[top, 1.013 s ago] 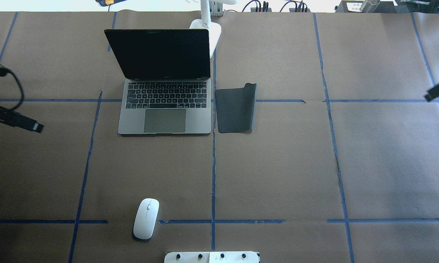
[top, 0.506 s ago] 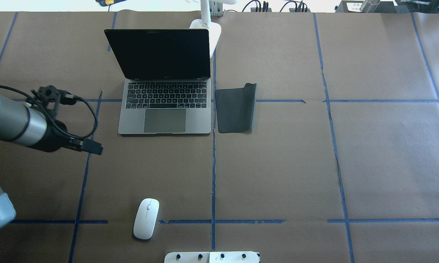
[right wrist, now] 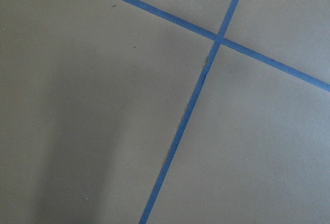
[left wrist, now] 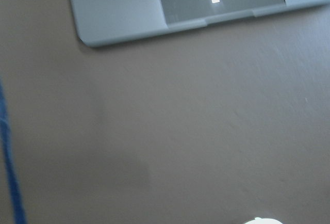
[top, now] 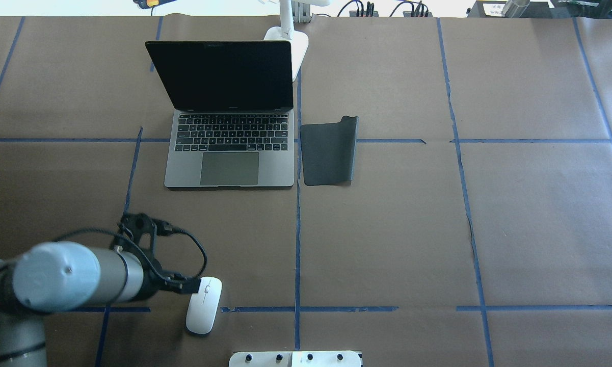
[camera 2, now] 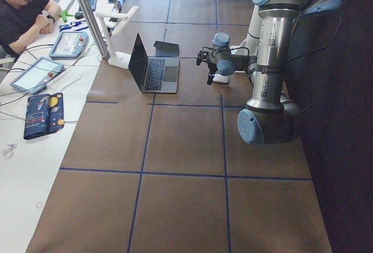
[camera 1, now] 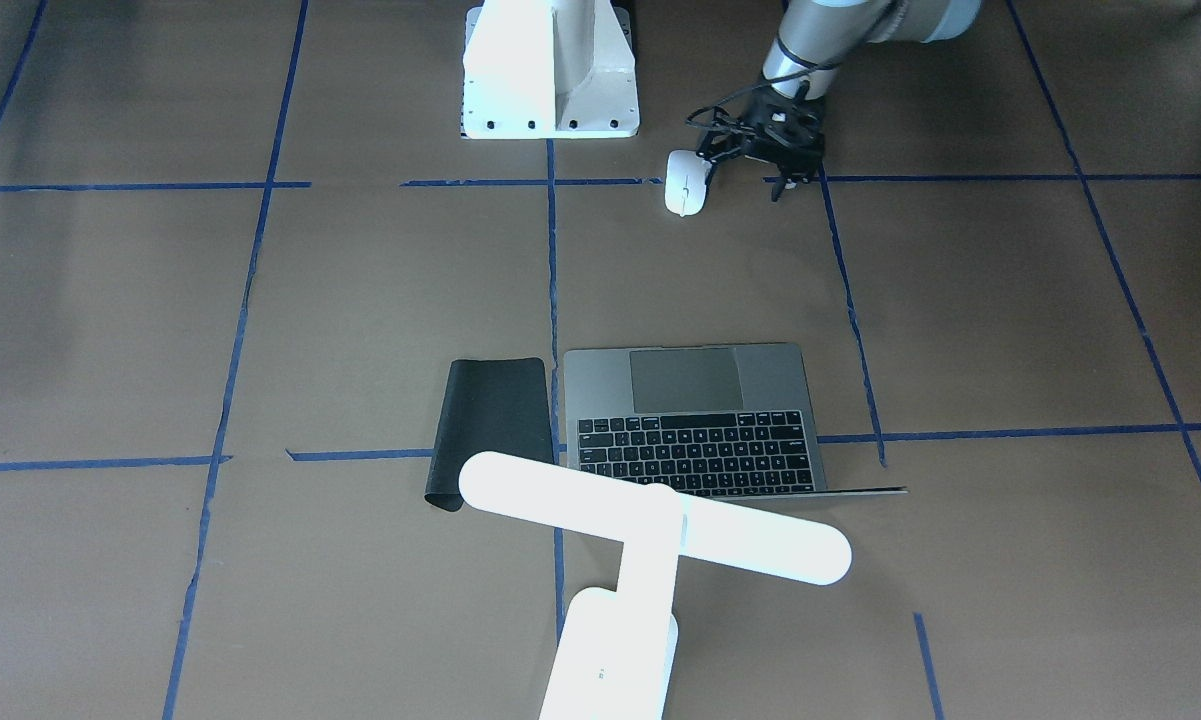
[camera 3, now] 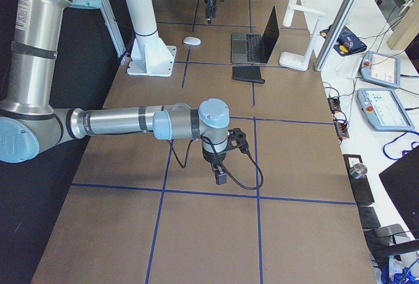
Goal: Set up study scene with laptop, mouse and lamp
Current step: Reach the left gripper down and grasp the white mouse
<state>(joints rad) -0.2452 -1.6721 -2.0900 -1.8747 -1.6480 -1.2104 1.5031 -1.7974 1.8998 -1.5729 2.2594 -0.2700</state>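
Observation:
The white mouse (top: 203, 306) lies near the table's front edge, close to the robot. My left gripper (top: 196, 286) points down just beside the mouse's left side (camera 1: 687, 182). No gap shows between them in the front view. Its fingers (camera 1: 778, 190) show apart, open and empty. The grey laptop (top: 229, 153) stands open at the far left-centre. The white lamp (camera 1: 650, 520) stands behind its right corner. My right gripper (camera 3: 220, 178) hangs over bare table far to the right; I cannot tell whether it is open.
A flat black mat (top: 328, 153) lies right of the laptop, one corner curled up. The white bolted pedestal (camera 1: 550, 70) stands at the robot's edge, right of the mouse. Blue tape lines cross the brown table cover. An operator (camera 2: 23, 8) sits at the far side.
My left arm has swung from the table's left edge inward and toward the robot, down to the mouse's side. The right arm has left the overhead view. The objects have not moved.

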